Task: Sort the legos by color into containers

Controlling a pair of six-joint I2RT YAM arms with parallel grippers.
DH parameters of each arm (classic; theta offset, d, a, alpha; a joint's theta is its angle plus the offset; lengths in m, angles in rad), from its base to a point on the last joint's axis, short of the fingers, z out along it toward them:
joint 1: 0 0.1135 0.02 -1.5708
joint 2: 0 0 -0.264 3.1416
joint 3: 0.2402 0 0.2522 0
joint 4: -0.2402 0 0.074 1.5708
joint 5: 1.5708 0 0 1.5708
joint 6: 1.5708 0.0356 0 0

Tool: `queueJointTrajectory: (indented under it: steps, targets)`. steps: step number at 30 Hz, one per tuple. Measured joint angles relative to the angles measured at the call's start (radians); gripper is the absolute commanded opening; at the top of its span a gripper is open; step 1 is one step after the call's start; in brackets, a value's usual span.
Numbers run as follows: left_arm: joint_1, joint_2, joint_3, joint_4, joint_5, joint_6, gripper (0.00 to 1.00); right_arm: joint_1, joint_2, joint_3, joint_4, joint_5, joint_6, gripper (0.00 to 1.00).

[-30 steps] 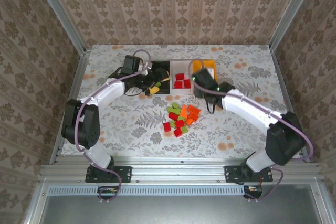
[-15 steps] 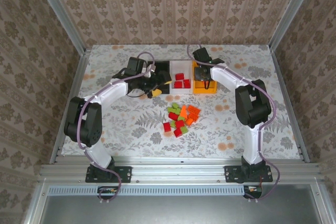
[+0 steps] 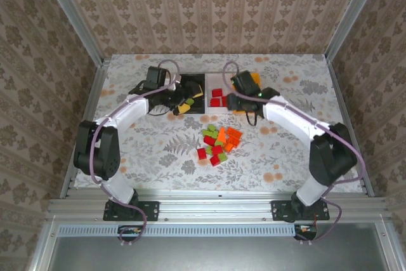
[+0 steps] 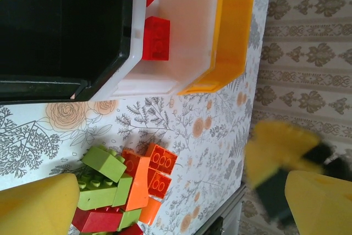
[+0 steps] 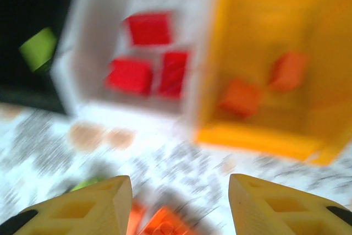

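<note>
Lying centrally on table (image 3: 152,153): 1 legos (image 3: 217,142) pile, toward the near edge from right gripper (image 5: 177,184), the closer arm, jaws apart, empty; left gripper (image 4: 181,193) by black bin (image 4: 66,26), jaws wide, empty.

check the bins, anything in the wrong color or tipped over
Nothing stands out. The white bin holds only red bricks, the orange-yellow bin orange ones, the black bin a green one, and all three stand upright. The unsorted pile lies on the table in front of them.

The containers (image 4: 187,26) stand in a row behind the heaped legos (image 3: 217,139), a few seemingly inside them.
</note>
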Motion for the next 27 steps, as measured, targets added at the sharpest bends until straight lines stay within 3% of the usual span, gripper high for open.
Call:
queueJointTrajectory:
  steps: [6,17,24,27]
  targets:
    - [0.013,-0.002,0.0,0.007,0.0,-0.005,0.98,0.057,0.057,-0.14,0.02,-0.07,0.01,0.54]
    - [0.012,-0.002,0.0,0.007,0.0,-0.005,0.98,0.022,0.187,-0.142,0.056,-0.041,-0.003,0.52]
    - [0.012,-0.002,0.0,0.008,0.003,-0.009,0.98,0.013,0.206,-0.142,0.054,0.022,-0.013,0.44]
    - [0.012,-0.002,0.0,0.008,0.005,-0.012,0.98,0.01,0.197,-0.158,0.052,0.039,-0.012,0.37]
